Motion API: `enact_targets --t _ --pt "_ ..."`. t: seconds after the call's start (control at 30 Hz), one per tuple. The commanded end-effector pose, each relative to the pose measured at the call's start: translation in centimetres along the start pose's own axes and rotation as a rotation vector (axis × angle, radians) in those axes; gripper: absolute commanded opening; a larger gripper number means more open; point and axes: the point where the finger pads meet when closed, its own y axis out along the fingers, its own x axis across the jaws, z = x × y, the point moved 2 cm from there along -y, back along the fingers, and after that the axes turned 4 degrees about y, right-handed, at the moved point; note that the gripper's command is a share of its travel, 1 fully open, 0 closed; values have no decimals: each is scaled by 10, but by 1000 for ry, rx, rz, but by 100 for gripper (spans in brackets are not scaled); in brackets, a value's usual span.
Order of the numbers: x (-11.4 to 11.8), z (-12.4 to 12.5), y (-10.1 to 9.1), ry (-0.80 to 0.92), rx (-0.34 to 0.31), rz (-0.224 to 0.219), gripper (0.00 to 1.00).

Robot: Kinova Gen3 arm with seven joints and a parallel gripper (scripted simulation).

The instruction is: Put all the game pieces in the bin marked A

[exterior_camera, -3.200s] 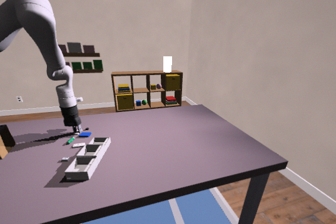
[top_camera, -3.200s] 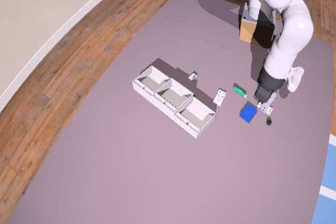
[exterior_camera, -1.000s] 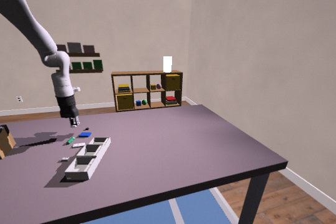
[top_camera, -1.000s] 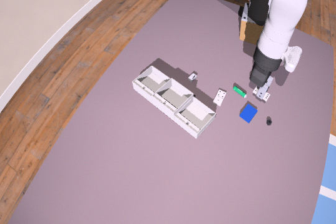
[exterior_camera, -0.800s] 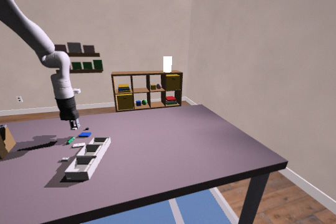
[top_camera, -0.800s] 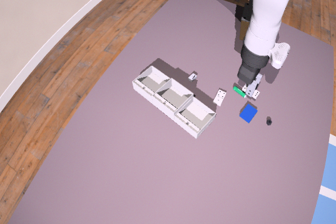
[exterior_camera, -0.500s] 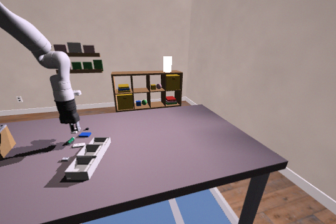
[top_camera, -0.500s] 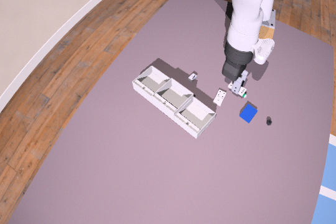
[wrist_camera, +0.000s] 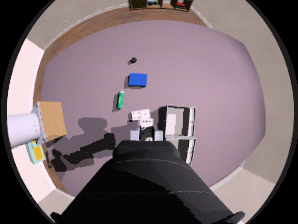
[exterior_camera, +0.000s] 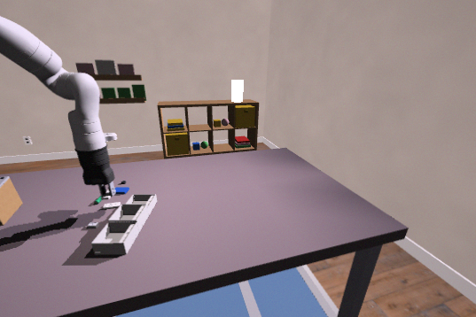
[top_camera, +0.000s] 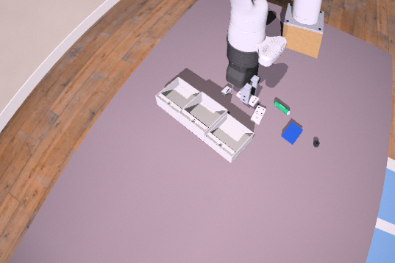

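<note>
My gripper (top_camera: 250,92) hangs low over the table just behind the row of three white bins (top_camera: 204,117), near the middle one. It is shut on a small white die with dark dots (top_camera: 253,101). A white domino (top_camera: 258,114) lies flat on the table just in front of the gripper, beside the right-hand bin. In the exterior view the gripper (exterior_camera: 106,190) stands over the domino (exterior_camera: 112,204) and next to the bins (exterior_camera: 125,223). I cannot read the bins' letters. All three bins look empty.
A small grey-white piece (top_camera: 226,89) lies behind the middle bin. A green cylinder (top_camera: 282,107), a blue block (top_camera: 292,133) and a small dark object (top_camera: 316,142) lie to the right. The arm's wooden base (top_camera: 303,37) stands at the back.
</note>
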Motion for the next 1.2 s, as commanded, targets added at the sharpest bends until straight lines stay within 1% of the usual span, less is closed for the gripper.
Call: enact_targets --t 0.0,0.3,0.37,0.43,0.87,1.17 --pt "13 -21 0 32 0 -4 49" --pt "40 -67 -1 32 -1 -4 49" --pt "40 -67 -1 32 -1 -4 49" --pt "46 -77 -1 32 -1 -4 49" --pt "86 -144 -1 50 -1 -4 49" --pt "87 -147 -1 50 -1 -4 49"
